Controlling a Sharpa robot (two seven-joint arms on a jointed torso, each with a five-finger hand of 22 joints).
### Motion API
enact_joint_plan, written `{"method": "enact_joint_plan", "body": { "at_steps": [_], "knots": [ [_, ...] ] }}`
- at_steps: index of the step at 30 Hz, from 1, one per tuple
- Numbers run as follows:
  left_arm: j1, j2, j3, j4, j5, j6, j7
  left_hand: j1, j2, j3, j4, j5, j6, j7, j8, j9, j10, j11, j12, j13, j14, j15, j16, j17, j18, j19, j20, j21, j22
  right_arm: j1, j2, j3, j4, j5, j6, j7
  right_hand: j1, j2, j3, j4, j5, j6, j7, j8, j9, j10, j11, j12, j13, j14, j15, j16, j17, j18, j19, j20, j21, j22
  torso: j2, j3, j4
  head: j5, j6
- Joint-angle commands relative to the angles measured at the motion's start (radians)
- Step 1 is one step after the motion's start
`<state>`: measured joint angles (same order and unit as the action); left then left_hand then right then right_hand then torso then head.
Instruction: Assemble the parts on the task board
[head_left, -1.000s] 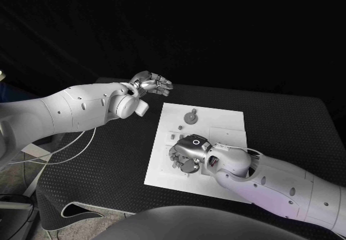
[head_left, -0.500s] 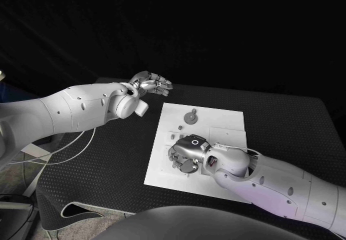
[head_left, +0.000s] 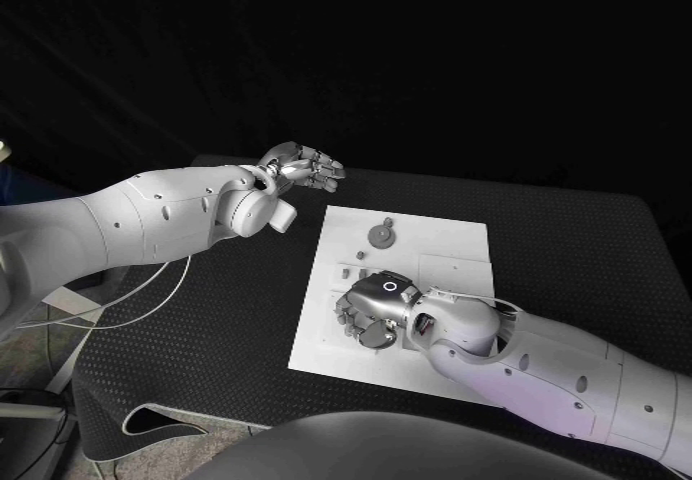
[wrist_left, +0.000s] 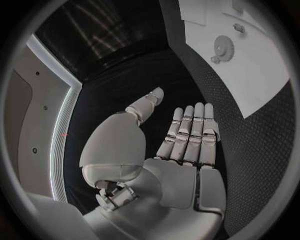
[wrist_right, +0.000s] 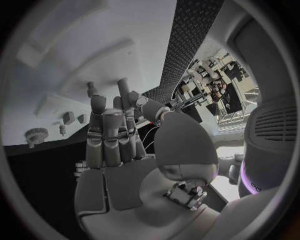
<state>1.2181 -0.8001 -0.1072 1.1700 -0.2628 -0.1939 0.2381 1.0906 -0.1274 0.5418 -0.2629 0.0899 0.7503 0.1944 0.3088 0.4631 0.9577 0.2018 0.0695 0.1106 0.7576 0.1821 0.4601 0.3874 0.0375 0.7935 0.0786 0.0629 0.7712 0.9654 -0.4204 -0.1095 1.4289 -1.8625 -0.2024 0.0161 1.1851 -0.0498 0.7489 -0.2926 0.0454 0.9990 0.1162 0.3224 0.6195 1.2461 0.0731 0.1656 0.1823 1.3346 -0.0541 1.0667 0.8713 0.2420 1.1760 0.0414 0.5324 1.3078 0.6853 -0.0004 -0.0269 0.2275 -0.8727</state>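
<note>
White task board (head_left: 447, 250) in the middle of the black worktop (head_left: 577, 240). Right robot hand (head_left: 371, 312) low over the near left part of the board, fingers curled, most likely holding a small part. Grey gear part (head_left: 381, 235) on the far part of the board, well apart from it. Left robot hand (head_left: 300, 167) raised beyond the far left corner, fingers straight and side by side, empty.

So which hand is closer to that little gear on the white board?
Right, though the margin is small. The left hand hangs off the board beyond its far corner; the right hand is over the board's near part, nearer the robot than the gear.
</note>
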Motion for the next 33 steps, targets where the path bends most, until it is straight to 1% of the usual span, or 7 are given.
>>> {"method": "enact_joint_plan", "body": {
  "at_steps": [1, 9, 14, 23, 26, 29, 33],
  "knots": [
    [0.001, 0.001, 0.001, 0.0, -0.002, 0.012, 0.011, 0.005, 0.002, -0.005, 0.0, -0.003, -0.009, 0.025, 0.006, -0.001, 0.001, 0.004, 0.001, -0.002, 0.004, 0.001, -0.005, 0.001, 0.008, -0.002, 0.005, 0.007, -0.001, -0.012, -0.004, -0.006, 0.003, 0.002, 0.046, 0.005, -0.001, 0.009, 0.007, 0.0, 0.003, 0.007, 0.0, 0.003, 0.002, 0.073, -0.03, 0.004, 0.002, -0.008, -0.014, 0.006, -0.002, 0.02, 0.0, -0.01, 0.006, 0.024, 0.001, 0.0004, 0.0001, 0.001, 0.0],
    [0.001, 0.001, 0.001, 0.0, -0.002, 0.012, 0.011, 0.005, 0.002, -0.005, 0.0, -0.003, -0.009, 0.025, 0.006, -0.001, 0.001, 0.004, 0.001, -0.002, 0.004, 0.001, -0.005, 0.001, 0.008, -0.002, 0.005, 0.007, -0.001, -0.015, -0.002, -0.008, -0.007, 0.001, 0.055, 0.002, -0.001, 0.009, 0.007, 0.0, 0.003, 0.007, 0.0, 0.002, 0.003, 0.072, -0.03, 0.004, 0.003, -0.009, -0.014, 0.007, -0.003, 0.02, -0.001, -0.01, 0.007, 0.024, 0.0, -0.0007, 0.0008, 0.001, 0.0],
    [0.001, 0.002, 0.001, -0.001, -0.002, 0.012, 0.011, 0.005, 0.002, -0.005, 0.0, -0.003, -0.009, 0.025, 0.006, -0.001, 0.001, 0.004, 0.001, -0.003, 0.004, 0.001, -0.005, 0.002, 0.008, -0.002, 0.005, 0.007, -0.002, -0.016, 0.0, -0.01, -0.013, -0.003, 0.053, 0.003, -0.001, 0.009, 0.007, 0.0, 0.003, 0.006, 0.0, 0.002, 0.004, 0.072, -0.03, 0.004, 0.004, -0.009, -0.014, 0.007, -0.003, 0.02, -0.001, -0.01, 0.007, 0.024, 0.001, 0.0005, 0.0002, 0.002, 0.0],
    [0.001, 0.003, 0.001, -0.002, -0.002, 0.013, 0.011, 0.005, 0.002, -0.006, 0.0, -0.003, -0.009, 0.025, 0.007, -0.001, 0.001, 0.004, 0.001, -0.003, 0.004, 0.001, -0.006, 0.002, 0.008, -0.002, 0.005, 0.007, -0.002, -0.016, 0.002, -0.015, -0.023, -0.003, 0.062, -0.002, -0.008, 0.005, 0.006, 0.001, 0.003, -0.006, 0.005, -0.005, 0.005, 0.059, -0.025, -0.007, 0.005, -0.013, -0.009, 0.008, -0.009, 0.02, -0.009, -0.007, 0.009, 0.023, 0.001, -0.0001, 0.0002, 0.003, 0.0],
    [0.001, 0.003, 0.001, -0.003, -0.002, 0.013, 0.011, 0.005, 0.002, -0.006, 0.0, -0.003, -0.009, 0.025, 0.007, -0.001, 0.001, 0.004, 0.001, -0.003, 0.004, 0.001, -0.006, 0.002, 0.008, -0.002, 0.005, 0.007, -0.002, -0.016, 0.002, -0.016, -0.025, -0.003, 0.062, -0.001, -0.013, -0.009, -0.003, -0.001, 0.003, -0.016, 0.009, -0.011, 0.005, 0.047, -0.02, -0.015, 0.005, -0.016, -0.004, 0.009, -0.013, 0.02, -0.015, -0.006, 0.01, 0.023, 0.0, 0.0001, -0.0003, 0.003, 0.0],
    [0.001, 0.003, 0.001, -0.003, -0.002, 0.012, 0.011, 0.005, 0.002, -0.006, 0.0, -0.003, -0.009, 0.025, 0.007, -0.001, 0.001, 0.004, 0.001, -0.003, 0.004, 0.001, -0.006, 0.002, 0.008, -0.002, 0.005, 0.007, -0.002, -0.016, 0.002, -0.016, -0.024, 0.002, 0.058, 0.0, -0.022, -0.047, -0.031, -0.001, 0.002, -0.035, 0.017, -0.022, 0.002, 0.027, -0.012, -0.027, 0.003, -0.022, 0.003, 0.009, -0.016, 0.019, -0.023, -0.004, 0.012, 0.024, 0.0, 0.0001, -0.0002, 0.003, 0.0],
    [0.001, 0.003, 0.001, -0.003, -0.002, 0.012, 0.011, 0.005, 0.002, -0.006, 0.0, -0.003, -0.009, 0.025, 0.007, -0.001, 0.001, 0.004, 0.001, -0.003, 0.004, 0.001, -0.006, 0.003, 0.008, -0.002, 0.005, 0.007, -0.002, -0.016, 0.001, -0.016, -0.023, 0.011, 0.054, 0.005, -0.037, -0.072, -0.084, 0.0, 0.003, -0.055, 0.025, -0.034, 0.0, 0.007, -0.003, -0.041, 0.002, -0.029, 0.012, 0.013, -0.02, 0.02, -0.032, -0.001, 0.017, 0.024, 0.0, -0.0006, -0.0001, 0.003, 0.0]
  ]
}}
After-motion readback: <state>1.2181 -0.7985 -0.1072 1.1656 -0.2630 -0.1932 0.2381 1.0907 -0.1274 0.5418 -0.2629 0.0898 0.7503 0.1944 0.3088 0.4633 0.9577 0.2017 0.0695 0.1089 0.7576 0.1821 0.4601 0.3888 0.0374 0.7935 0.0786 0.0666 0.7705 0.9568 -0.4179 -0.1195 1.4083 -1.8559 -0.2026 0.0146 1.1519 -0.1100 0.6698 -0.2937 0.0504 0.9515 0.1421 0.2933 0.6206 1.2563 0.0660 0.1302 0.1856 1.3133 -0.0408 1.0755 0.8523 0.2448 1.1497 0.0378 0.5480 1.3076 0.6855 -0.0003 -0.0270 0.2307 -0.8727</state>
